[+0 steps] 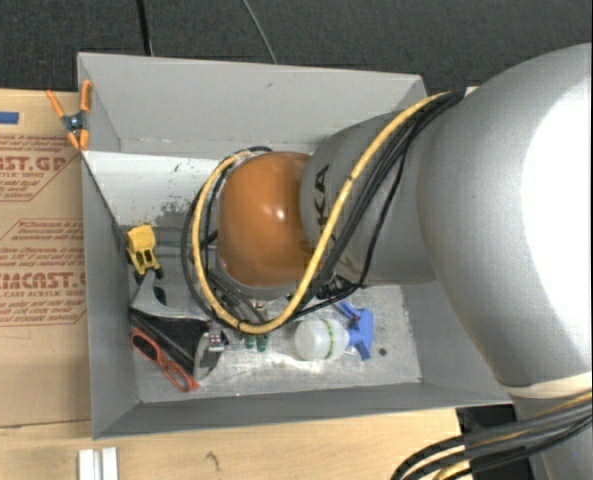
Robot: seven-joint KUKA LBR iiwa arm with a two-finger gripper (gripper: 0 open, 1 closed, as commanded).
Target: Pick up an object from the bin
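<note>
Reaching-in step: the gripper (244, 310) hangs low at the bin's (256, 98) middle, beside a white ball (316, 340) and a blue piece (359, 330) – wide or closed, I cannot tell. Next it probably needs centring over one thing.

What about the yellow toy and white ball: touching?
Apart. Camera view shows yellow toy at the left wall, white ball far off near the front.

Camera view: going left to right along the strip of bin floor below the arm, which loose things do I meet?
Black thing with orange-red loops → white round thing → blue plastic piece.
</note>
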